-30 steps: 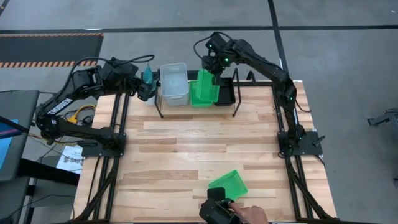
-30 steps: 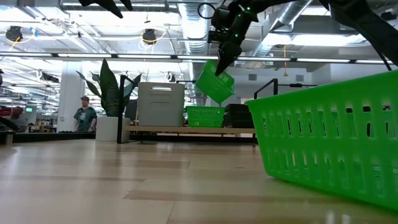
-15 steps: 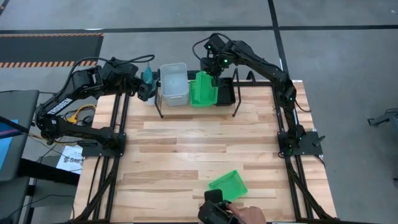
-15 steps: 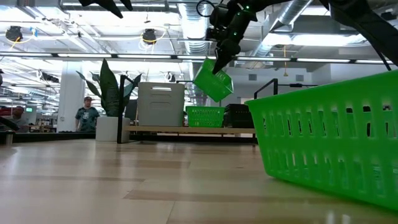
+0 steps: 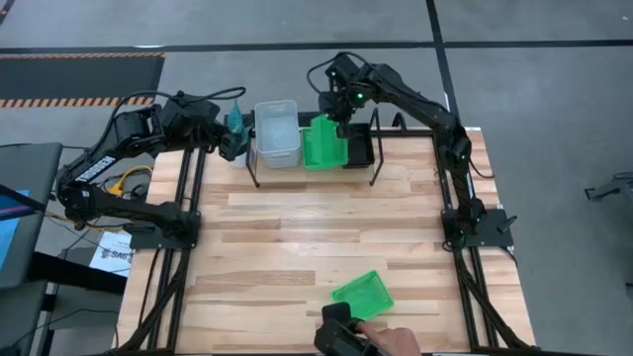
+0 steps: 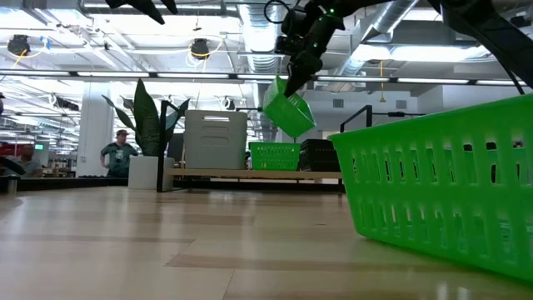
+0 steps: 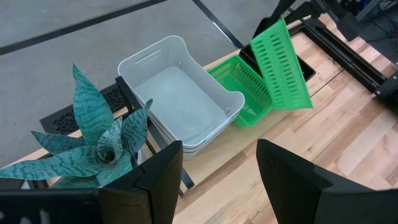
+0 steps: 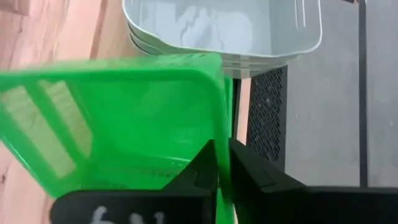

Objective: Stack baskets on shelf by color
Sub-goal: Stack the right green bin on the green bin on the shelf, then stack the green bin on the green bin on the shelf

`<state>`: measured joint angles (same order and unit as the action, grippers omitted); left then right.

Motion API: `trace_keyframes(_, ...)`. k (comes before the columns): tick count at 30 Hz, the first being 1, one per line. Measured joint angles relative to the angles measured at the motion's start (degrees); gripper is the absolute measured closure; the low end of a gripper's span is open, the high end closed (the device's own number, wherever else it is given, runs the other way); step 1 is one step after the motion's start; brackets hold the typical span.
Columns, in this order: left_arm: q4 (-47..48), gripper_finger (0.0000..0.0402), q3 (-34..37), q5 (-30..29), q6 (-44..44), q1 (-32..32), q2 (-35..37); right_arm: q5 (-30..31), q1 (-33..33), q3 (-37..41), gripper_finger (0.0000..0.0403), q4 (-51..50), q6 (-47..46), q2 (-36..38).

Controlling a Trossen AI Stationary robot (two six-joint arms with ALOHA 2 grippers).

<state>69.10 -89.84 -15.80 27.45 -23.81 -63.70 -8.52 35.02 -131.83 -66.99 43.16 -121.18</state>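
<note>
My right gripper (image 5: 341, 107) is shut on a bright green basket (image 5: 322, 144) above the shelf (image 5: 374, 166) at the table's far edge. In the low view this basket (image 6: 289, 112) hangs tilted over another green basket (image 6: 275, 156) that rests on its bottom in the shelf's middle. The stacked grey-white baskets (image 5: 277, 133) stand to its left and the black baskets (image 5: 359, 148) to its right. A third green basket (image 5: 362, 294) lies near the table's near edge. My left gripper (image 7: 221, 180) waits open at the far left, beside the plant. My right gripper pinches the rim of one wall of the green basket (image 8: 219, 134), close to a corner, with one finger (image 8: 200, 168) on each face of the wall. The fingers come from above. The basket hangs steeply tilted below them, lifted clear of the shelf.
A teal spiky plant (image 7: 93, 146) stands just left of the shelf, close to my left gripper. A person's hand (image 5: 396, 342) and a dark object (image 5: 341, 331) are at the near edge beside the third green basket. Bare wood (image 5: 297, 227) lies between shelf and near edge.
My right gripper has barely moved while staying shut on the green basket. The basket has swayed slightly above the shelf and remains lifted.
</note>
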Motion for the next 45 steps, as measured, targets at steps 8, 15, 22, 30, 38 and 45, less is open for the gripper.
trace_keyframes(8, 0.00, 0.0207, 0.00, -0.01, -0.01, 0.00, 0.00, -0.25, -0.06, 0.71, 0.0311, 1.27, -0.04, 0.07)
trace_keyframes(15, -0.01, 0.0207, 0.00, -0.01, 0.03, -0.02, 0.00, 0.50, -0.17, 3.86, 0.0292, 4.10, 0.24, 0.08)
trace_keyframes(22, 0.00, 0.0207, 0.00, -0.01, 0.05, -0.01, 0.00, 0.97, -0.06, 3.01, 0.0270, 2.24, -3.37, 1.75)
trace_keyframes(30, -0.02, 0.0207, 0.00, 0.13, -0.01, -0.01, 0.00, -2.84, -2.66, 0.12, 0.0245, -22.06, -34.96, 4.71)
trace_keyframes(38, -0.14, 0.0207, 0.00, 0.60, -1.09, 0.00, -0.07, -3.88, -13.89, 24.26, 0.0243, -21.93, -50.50, 20.75)
trace_keyframes(45, -3.52, 0.0207, 0.00, 3.47, -5.15, 0.00, -0.09, -2.87, -30.02, 51.93, 0.0243, -10.72, -83.91, 36.86)
